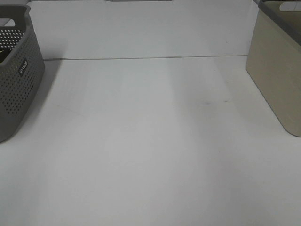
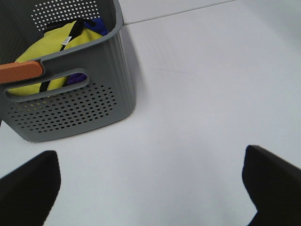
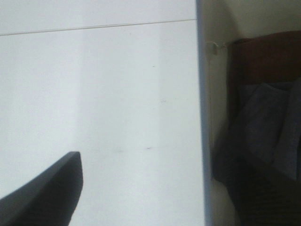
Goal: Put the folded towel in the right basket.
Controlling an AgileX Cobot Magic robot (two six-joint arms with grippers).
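The right basket [image 1: 277, 80] is beige and stands at the table's right edge. In the right wrist view its wall [image 3: 216, 117] is close, and inside lie a dark blue-grey folded cloth [image 3: 268, 127] and a brown cloth [image 3: 265, 59]. My right gripper [image 3: 150, 197] is open and empty above that wall; both fingers show, one on each side of it. My left gripper [image 2: 150, 188] is open and empty over bare table, in front of the grey basket [image 2: 70, 108]. Neither gripper shows in the exterior view.
The grey perforated basket [image 1: 19, 84] stands at the left edge. It holds a yellow cloth [image 2: 51, 47] and something blue-purple [image 2: 96, 23]. An orange piece [image 2: 19, 71] lies along its rim. The white table [image 1: 150, 141] runs between the baskets.
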